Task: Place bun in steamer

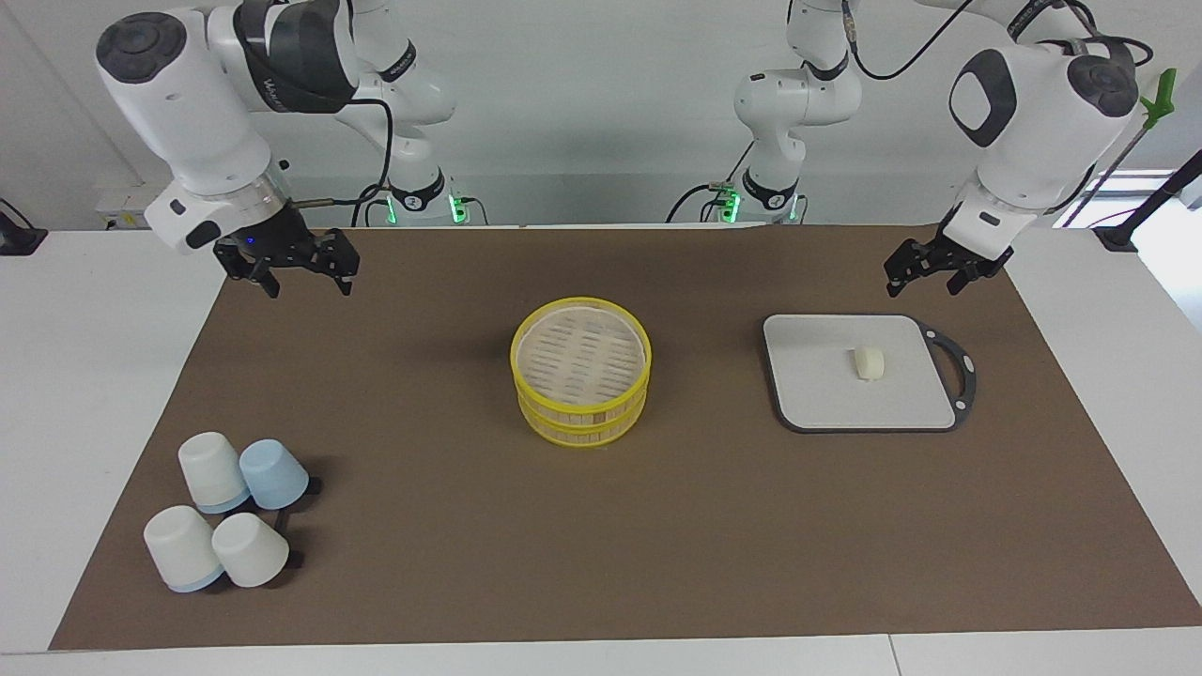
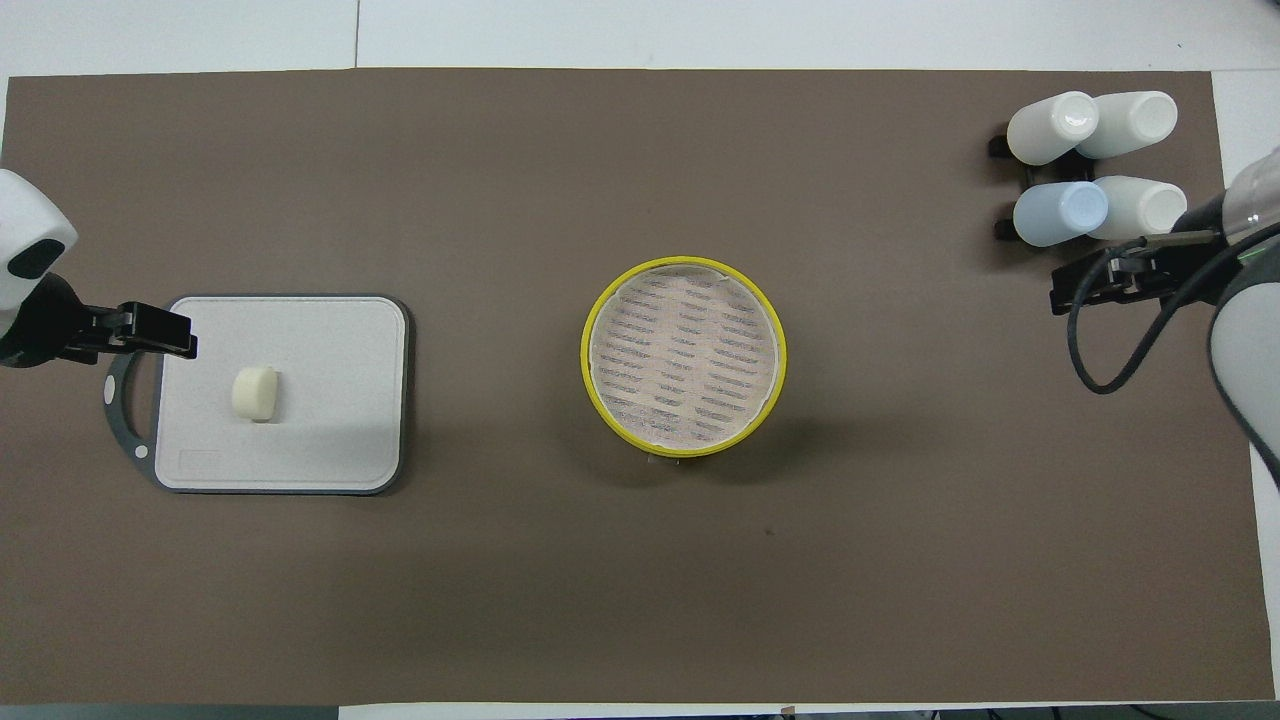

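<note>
While the bun (image 1: 869,362) lies on the grey tray (image 1: 817,394) toward the left arm's end of the table (image 1: 563,657), the facing view shows the left tool (image 1: 926,273) hanging open in the air over the brown mat (image 1: 657,526), just at the tray's edge nearest the robots, holding nothing. At the mat's middle stands the steamer (image 1: 581,371), well apart from the bun. Near the right arm's end, the right tool (image 1: 299,274) hangs open and empty over the mat, and four upturned cups (image 1: 225,512) cluster farther from the robots. From overhead, the left tool (image 2: 150,330) covers the tray's (image 2: 330,440) handle corner, beside the bun (image 2: 255,392); the steamer (image 2: 684,355) holds nothing, and the right tool (image 2: 1085,290) sits just beside the cups (image 2: 1095,165).
</note>
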Tool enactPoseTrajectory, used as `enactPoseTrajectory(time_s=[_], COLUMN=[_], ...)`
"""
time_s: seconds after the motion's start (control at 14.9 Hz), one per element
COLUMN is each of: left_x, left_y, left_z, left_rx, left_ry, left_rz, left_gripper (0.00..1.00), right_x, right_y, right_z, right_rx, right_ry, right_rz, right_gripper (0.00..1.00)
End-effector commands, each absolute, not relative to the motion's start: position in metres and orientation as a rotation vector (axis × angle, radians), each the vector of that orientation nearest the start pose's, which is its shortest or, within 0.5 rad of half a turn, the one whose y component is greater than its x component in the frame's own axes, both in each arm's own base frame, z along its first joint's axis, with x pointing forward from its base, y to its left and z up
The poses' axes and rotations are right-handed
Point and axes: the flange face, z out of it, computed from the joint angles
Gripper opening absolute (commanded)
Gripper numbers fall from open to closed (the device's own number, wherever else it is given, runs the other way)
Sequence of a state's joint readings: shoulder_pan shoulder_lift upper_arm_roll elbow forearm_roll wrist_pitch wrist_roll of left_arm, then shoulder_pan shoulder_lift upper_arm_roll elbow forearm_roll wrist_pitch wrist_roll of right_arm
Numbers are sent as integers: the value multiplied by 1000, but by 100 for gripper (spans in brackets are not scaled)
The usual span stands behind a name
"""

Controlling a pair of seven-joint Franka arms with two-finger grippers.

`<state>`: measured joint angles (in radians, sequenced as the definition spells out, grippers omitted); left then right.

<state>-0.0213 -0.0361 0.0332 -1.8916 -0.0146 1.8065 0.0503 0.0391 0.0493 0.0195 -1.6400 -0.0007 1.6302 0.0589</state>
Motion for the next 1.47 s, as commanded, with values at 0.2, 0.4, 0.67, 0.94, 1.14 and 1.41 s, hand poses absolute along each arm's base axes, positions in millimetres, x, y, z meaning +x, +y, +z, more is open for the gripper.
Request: enactPoseTrajectory(time_s=[0.2,0.4,0.67,0.94,1.14,1.41], left_x=[530,533,523,525,523,521], left_y=[15,15,15,16,17,18], left_z=[419,374,341,322,316,308], left_rx=[-3145,-3142,-3140,-3140,-3140,-3140], left_ry=[33,32,27,25,23,20], left_rz=[17,34,-22,10,31,55], left_gripper=[100,100,100,100,91,81], right_x=[581,580,586,582,580,569], right_y=[140,208,290,360,397,429], right_z=[538,520,498,472,454,442], right_rx=[-3070,-3071,-3071,-3106,-3116,-3105], right_ry=[145,106,129,150,195,194], right_rz=[22,5,-3,-7,-13,-25], right_gripper=[100,100,99,98,97,96])
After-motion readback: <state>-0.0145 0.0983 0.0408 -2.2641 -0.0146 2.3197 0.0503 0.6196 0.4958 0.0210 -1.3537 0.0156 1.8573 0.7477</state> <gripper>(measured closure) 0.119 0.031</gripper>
